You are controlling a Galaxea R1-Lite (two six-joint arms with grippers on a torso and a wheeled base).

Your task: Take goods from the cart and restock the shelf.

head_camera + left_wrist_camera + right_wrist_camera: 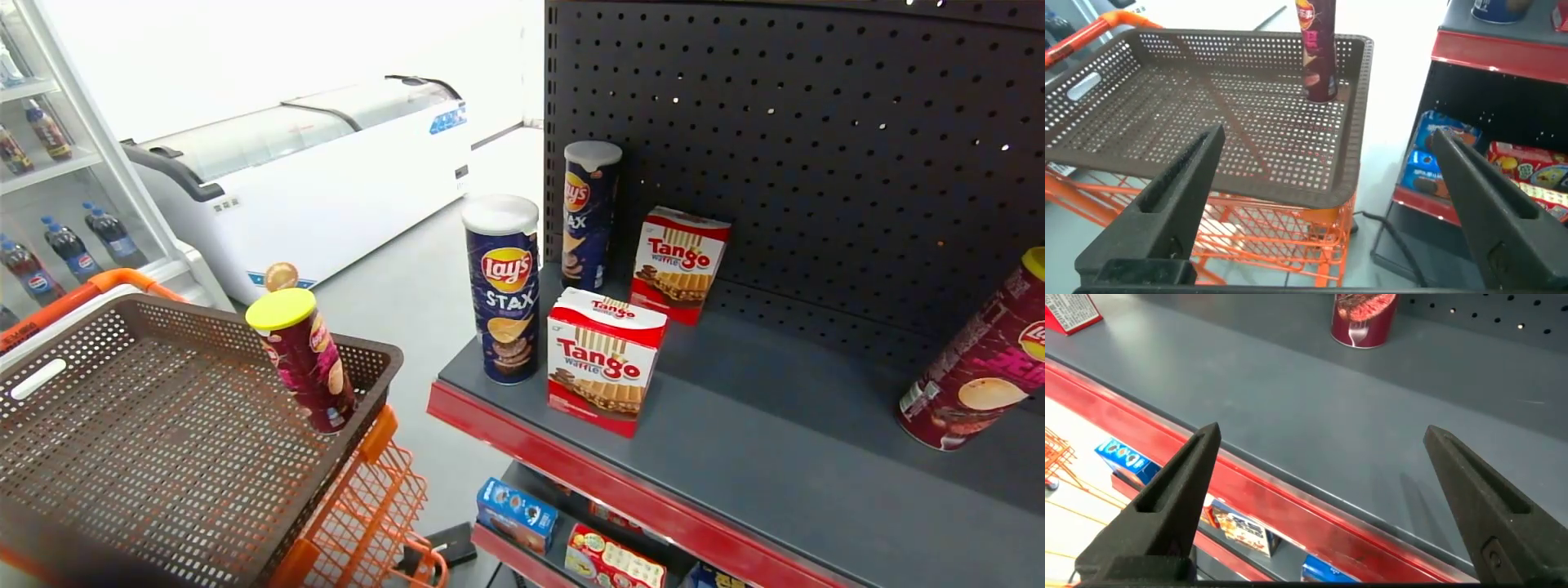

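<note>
In wrist views: left pincer (pixel 1324 132) gapes near basket (pixel 1143 106), right pincer (pixel 1323 431) over shelf (pixel 1372 400).

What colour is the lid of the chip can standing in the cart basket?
Yellow lid on a maroon chip can; clearest in the head view.

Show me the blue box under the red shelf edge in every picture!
Head view: blue box on the lower shelf, beside the orange cart.
Left wrist view: blue box past the basket corner.
Right wrist view: blue box near the orange cart wires.
Shared landmark: the red shelf edge above it.
</note>
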